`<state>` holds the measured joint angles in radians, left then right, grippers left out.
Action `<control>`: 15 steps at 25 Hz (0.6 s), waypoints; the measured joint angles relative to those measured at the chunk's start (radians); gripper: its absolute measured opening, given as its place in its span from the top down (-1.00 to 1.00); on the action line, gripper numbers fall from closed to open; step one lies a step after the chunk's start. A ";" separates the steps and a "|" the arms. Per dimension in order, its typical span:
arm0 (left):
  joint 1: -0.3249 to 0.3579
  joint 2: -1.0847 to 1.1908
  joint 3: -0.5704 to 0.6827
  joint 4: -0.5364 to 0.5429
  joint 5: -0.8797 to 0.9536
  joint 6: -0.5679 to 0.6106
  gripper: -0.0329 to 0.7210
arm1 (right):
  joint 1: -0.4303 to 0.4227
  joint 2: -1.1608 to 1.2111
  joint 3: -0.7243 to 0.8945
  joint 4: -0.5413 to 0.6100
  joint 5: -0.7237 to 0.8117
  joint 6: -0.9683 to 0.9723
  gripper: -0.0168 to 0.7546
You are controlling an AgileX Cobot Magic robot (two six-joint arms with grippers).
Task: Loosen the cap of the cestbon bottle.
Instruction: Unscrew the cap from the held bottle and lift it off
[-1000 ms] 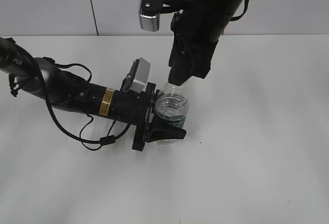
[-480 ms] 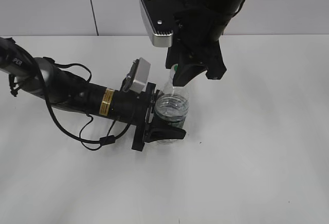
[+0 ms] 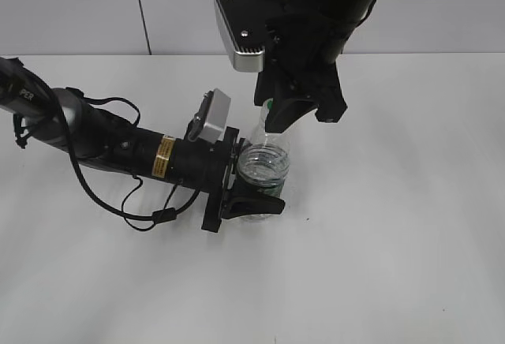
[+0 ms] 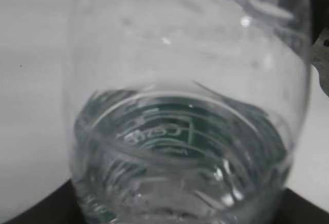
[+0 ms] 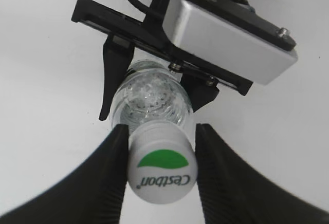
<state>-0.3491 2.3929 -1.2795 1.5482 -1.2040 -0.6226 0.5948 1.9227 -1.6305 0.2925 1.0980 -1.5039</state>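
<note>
The cestbon bottle (image 3: 264, 162) stands upright on the white table, clear with a dark green label band. My left gripper (image 3: 254, 188) comes in low from the left and is shut on the bottle's lower body. The bottle (image 4: 185, 106) fills the left wrist view, with only dark jaw edges at the bottom corners. My right gripper (image 3: 278, 127) hangs over the bottle from above. In the right wrist view its two black fingers (image 5: 161, 131) sit on either side of the white cap (image 5: 162, 170) with its green patch, closed against it. The cap (image 3: 269, 107) barely shows in the exterior view.
The white table (image 3: 394, 241) runs around the bottle, and a pale wall stands behind it. The left arm with its cables (image 3: 102, 143) lies across the table's left half. The left wrist camera housing (image 5: 226, 34) sits just beside the bottle.
Between one second and half a second ago, my right wrist turned about the bottle's axis, swinging its camera round. Since then nothing has moved. The left gripper and bottle have stayed put.
</note>
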 joint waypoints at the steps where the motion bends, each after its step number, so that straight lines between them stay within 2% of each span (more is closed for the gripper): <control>1: 0.000 0.000 0.000 0.000 0.000 0.000 -0.16 | 0.000 0.000 0.000 0.000 0.000 0.000 0.17; 15: 0.003 0.000 0.000 0.007 -0.005 -0.009 -0.16 | 0.000 0.000 0.000 -0.004 0.004 0.070 -0.15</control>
<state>-0.3460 2.3929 -1.2795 1.5551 -1.2087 -0.6314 0.5948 1.9227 -1.6305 0.2884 1.1015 -1.4338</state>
